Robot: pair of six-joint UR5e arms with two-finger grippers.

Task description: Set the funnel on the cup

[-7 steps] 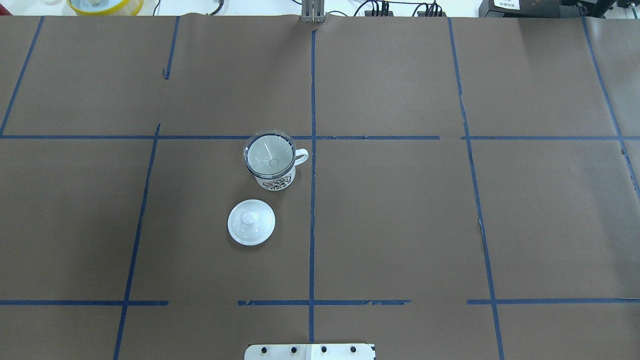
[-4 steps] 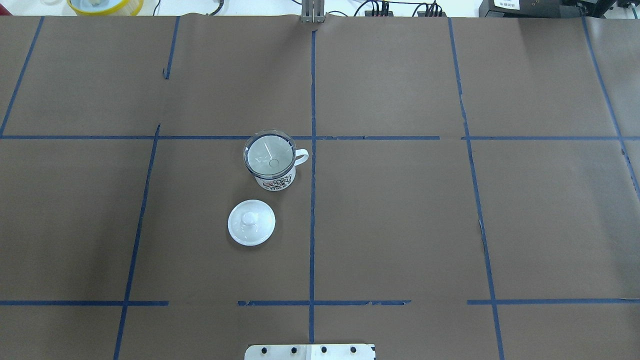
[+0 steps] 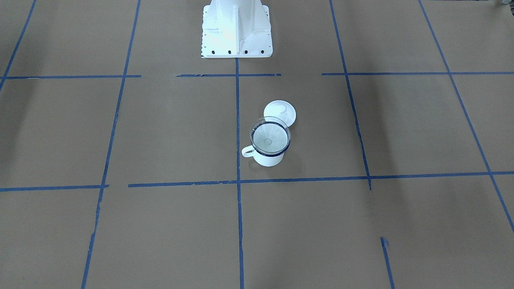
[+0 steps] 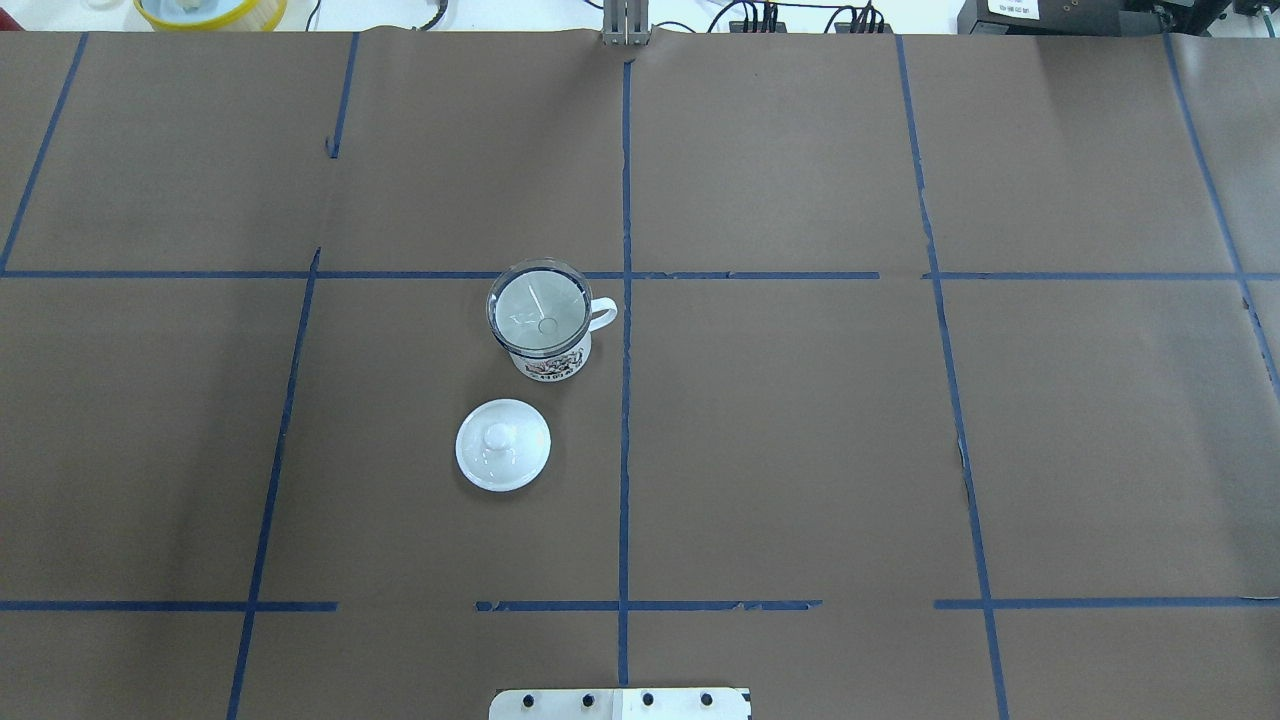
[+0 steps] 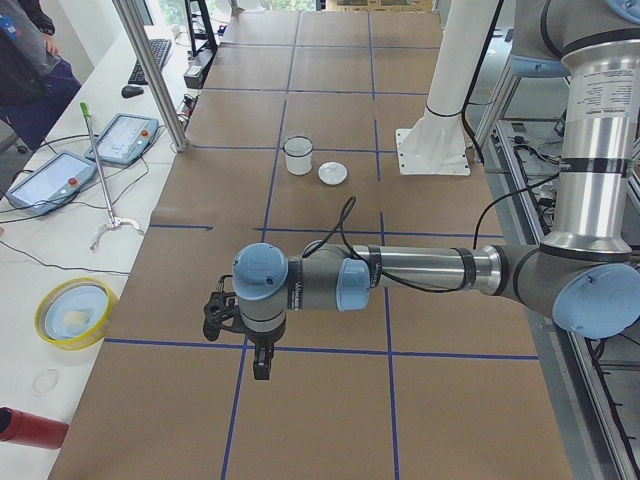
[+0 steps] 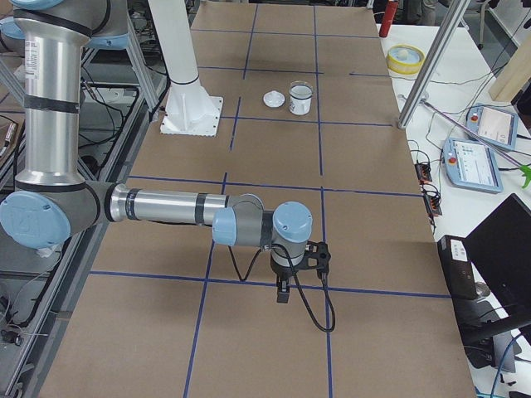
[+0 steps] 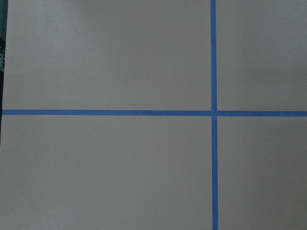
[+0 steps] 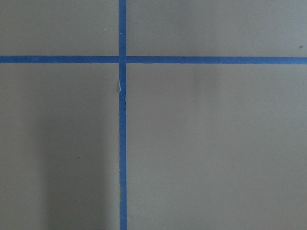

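The clear funnel [image 4: 538,308] sits bowl-up in the mouth of the white mug [image 4: 552,366] with a dark blue rim, left of the table's centre line. Its handle points right in the overhead view. Both show in the front view too, funnel [image 3: 270,136] in mug [image 3: 268,159]. The left gripper [image 5: 262,365] hangs over bare paper far from the mug [image 5: 298,156]. The right gripper [image 6: 283,292] hangs far from the mug [image 6: 300,98] at the other end. I cannot tell whether either is open or shut. Both wrist views show only paper and blue tape.
A round white lid [image 4: 503,445] with a knob lies flat just on the robot's side of the mug. The robot's white base [image 3: 237,28] stands at the table edge. A yellow bowl [image 4: 210,10] and teach pendants [image 5: 120,138] lie on the side bench.
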